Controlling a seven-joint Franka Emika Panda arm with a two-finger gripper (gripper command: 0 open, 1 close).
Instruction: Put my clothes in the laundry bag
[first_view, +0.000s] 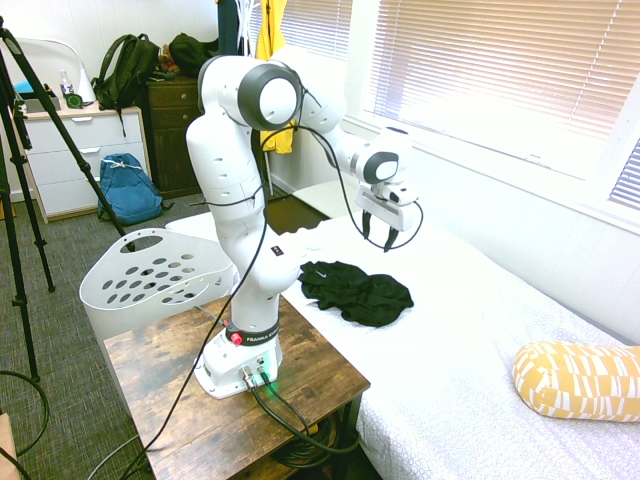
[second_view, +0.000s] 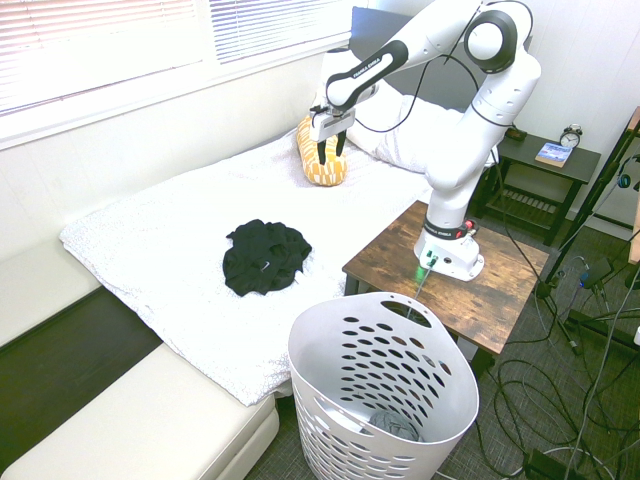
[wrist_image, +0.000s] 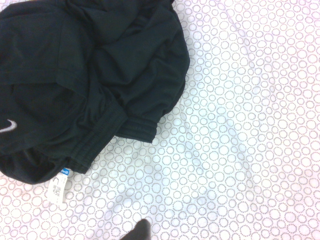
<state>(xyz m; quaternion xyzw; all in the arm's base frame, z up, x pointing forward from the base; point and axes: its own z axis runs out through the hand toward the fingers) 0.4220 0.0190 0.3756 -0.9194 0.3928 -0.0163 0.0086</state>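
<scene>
Second exterior view has the gripper (second_view: 332, 150) hanging over the bed (second_view: 180, 230), jaws apart, black clothes (second_view: 266, 257) just lying there crumpled.

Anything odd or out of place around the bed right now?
Nothing spilled or damaged that I see. The black garment lies crumpled on the bed, its white tag sticking out, but that looks like ordinary laundry.

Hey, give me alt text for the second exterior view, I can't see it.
A crumpled black garment lies on a white-covered bed, with an open robot gripper raised above the bed near a yellow patterned pillow. In front stands a tall white laundry basket with some gray fabric inside.
</scene>
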